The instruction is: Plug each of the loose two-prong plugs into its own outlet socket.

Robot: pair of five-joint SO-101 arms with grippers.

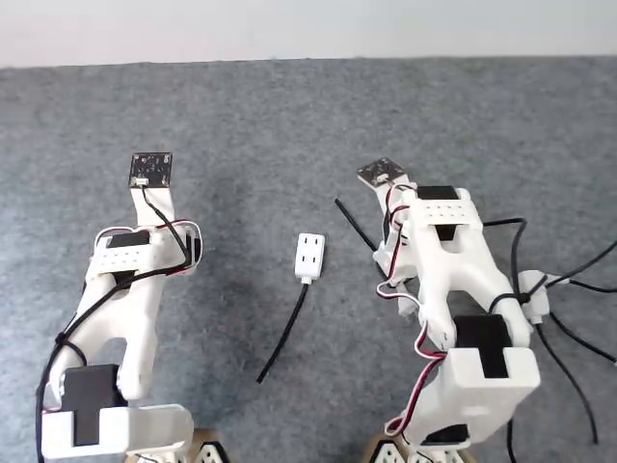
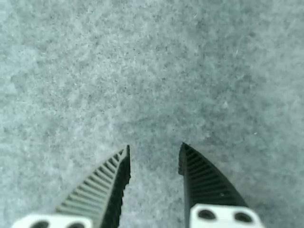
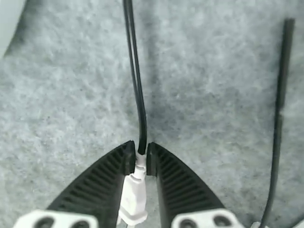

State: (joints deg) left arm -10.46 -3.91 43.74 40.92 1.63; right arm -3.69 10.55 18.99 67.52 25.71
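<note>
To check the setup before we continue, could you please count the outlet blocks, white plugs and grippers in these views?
Outlet block: 1
White plugs: 2 (held plug in the right gripper; loose plug on the table beside that arm)
Grippers: 2 (the other is the left gripper, open)
Total: 5

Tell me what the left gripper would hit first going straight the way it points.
The grey carpet. The left gripper, fingers open, points at bare carpet with nothing in between, though how far off it lies is unclear.
</note>
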